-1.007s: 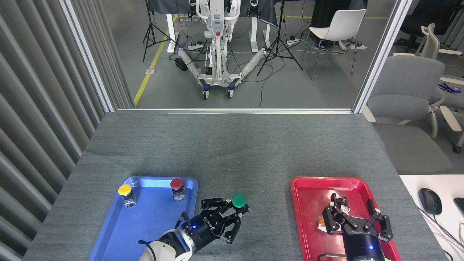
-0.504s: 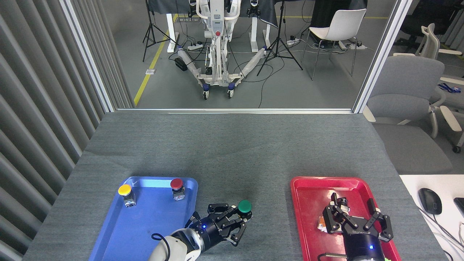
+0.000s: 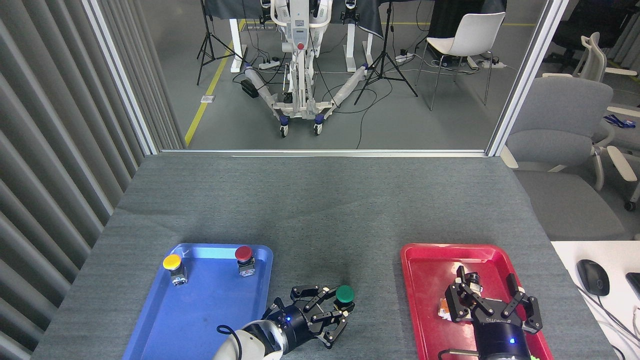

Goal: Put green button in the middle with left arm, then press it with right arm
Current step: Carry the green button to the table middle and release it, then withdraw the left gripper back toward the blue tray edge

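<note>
round dark-green cap (image 3: 345,294), base hidden

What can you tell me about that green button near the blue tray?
The green button has a round, dark green, smooth cap that looks like plastic. Its base is mostly hidden by the left end effector, whose black fingers are closed around it just under the cap. It stands roughly upright over the grey tabletop, between the blue tray and the red tray. Whether it rests on the tabletop cannot be told.

Green button (image 3: 345,294) (dark round cap up) over the middle (image 3: 350,260) btwn trays, unclear if resting on felt.
</note>
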